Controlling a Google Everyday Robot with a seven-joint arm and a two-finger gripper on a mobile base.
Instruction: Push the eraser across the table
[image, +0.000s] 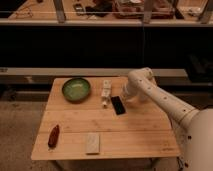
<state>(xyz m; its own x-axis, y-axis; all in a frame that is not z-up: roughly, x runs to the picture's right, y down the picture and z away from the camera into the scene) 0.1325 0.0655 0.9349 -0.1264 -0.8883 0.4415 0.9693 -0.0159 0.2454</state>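
Two fingers on the gripper (123, 98), and found them drawn fully together with nothing between. Placed that closed tip low over the table (140, 131), just beside the far right end of the eraser (118, 105); could not tell whether touching it or a shade apart. Saw the eraser lying flat near the middle of the tabletop, a little toward the far half, long side running roughly far to near with a slight slant, just right of the white stacked blocks (105, 92). Judged it light, stiff and very thin, with a glossy face likely to let a contact skid. Judged the pale wood smooth enough for easy sliding. Saw no call for a grasp: better to press the closed tip against an edge, close to that edge's middle, to avoid spinning it. Reckoned on keeping the tip nearly on the wood, given so low an edge to catch. Counted a leftward shove risky, with the blocks so near. Farther out, traced the wrist turned downward, then the elbow bent above the far right part of the table. Followed the white arm (162, 101) slanting back down to the robot's body at the lower right.
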